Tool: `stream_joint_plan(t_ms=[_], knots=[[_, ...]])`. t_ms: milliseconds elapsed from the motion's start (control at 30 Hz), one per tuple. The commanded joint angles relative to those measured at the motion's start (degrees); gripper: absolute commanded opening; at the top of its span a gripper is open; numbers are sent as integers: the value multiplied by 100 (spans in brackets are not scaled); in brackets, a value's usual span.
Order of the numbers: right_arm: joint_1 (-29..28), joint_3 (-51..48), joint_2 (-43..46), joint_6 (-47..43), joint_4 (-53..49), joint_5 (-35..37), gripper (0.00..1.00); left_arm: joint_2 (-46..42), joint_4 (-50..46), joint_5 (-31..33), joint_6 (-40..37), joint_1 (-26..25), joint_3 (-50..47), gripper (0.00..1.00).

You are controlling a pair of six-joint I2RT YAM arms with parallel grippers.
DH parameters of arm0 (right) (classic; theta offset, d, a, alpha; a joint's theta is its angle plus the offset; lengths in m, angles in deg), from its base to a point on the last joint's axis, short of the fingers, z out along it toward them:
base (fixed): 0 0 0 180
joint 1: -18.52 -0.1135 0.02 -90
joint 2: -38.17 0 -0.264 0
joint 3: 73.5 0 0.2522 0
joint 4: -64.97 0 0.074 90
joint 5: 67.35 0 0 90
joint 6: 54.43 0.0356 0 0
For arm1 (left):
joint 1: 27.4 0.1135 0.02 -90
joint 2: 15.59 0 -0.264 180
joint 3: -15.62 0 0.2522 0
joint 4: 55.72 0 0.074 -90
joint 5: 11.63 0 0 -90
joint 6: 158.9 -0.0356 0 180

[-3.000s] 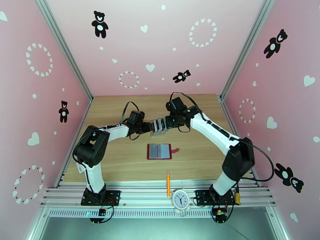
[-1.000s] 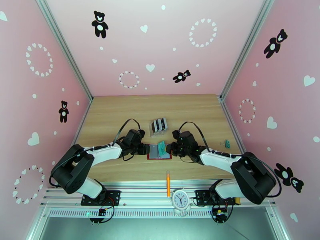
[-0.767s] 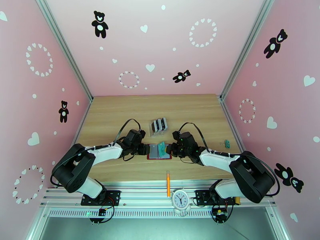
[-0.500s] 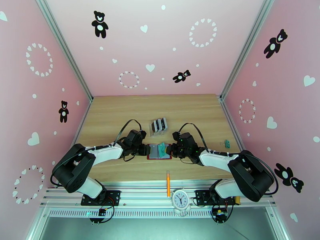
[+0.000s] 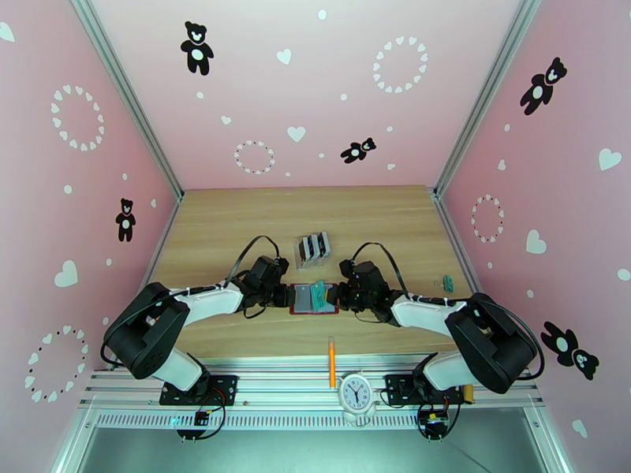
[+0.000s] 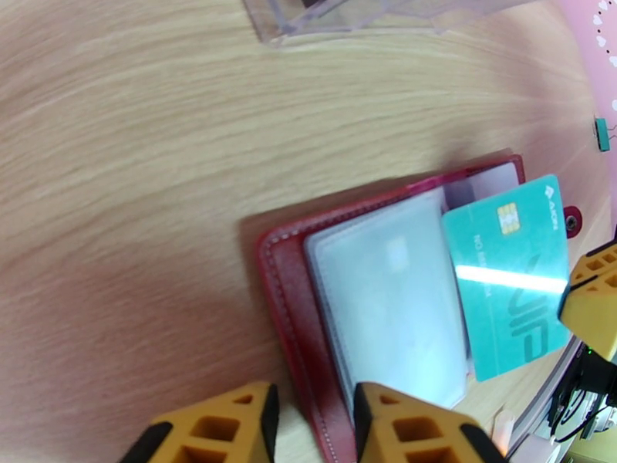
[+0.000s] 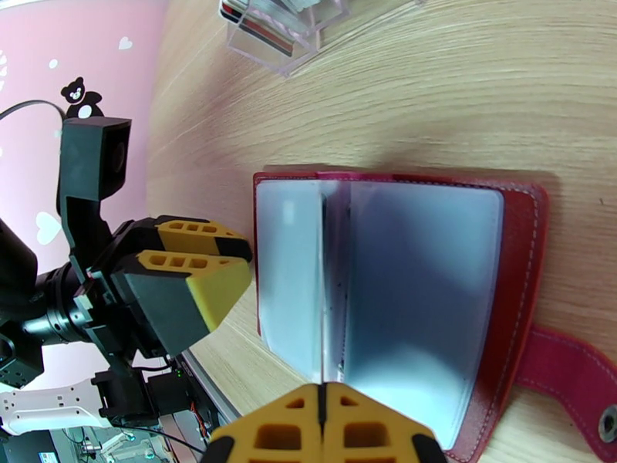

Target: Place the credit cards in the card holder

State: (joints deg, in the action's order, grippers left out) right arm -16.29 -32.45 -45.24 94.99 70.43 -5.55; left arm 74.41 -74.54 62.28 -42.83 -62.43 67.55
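Pink walls dotted with bears and hearts frame a wooden tabletop (image 5: 237,222), and the action is all at its middle! The red card holder (image 5: 314,298) lies spread open there, cloudy clear sleeves up, snap tab pointing to the right edge.

Coming in from the left, the left claw (image 6: 312,414) sits at the holder's left edge, fingers narrowly parted with the red cover's rim between them. Looks like a bracing hold, though I can't tell whether it is pinching yet.

From the right side, the right claw (image 7: 322,426) has its fingers pressed together on a teal card (image 6: 509,279), which hangs tilted over the holder's right-hand sleeves, chip toward the far edge. It is at the holder but not in a pocket.

The sleeves look empty from here, though they are too cloudy to be sure. Just beyond the holder, toward the far edge, a clear slotted rack (image 5: 313,249) has several more cards (image 5: 314,245) standing in it.

So it's early days, by my reckoning: first card poised at the mouth, none visibly seated, and the rack's lot yet to go.
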Motion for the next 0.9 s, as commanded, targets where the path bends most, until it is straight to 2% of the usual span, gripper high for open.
stream_joint_plan(t_ms=[0,233,867], knots=[[-27,-57,-113,17,161,-53,0,96,26,-79,-75,-36,-3,33],[-29,-65,-171,17,187,-36,0,140,-26,-50,-76,-38,24,26],[-35,-61,-518,213,485,-27,0,117,-56,-28,-74,-39,6,21]])
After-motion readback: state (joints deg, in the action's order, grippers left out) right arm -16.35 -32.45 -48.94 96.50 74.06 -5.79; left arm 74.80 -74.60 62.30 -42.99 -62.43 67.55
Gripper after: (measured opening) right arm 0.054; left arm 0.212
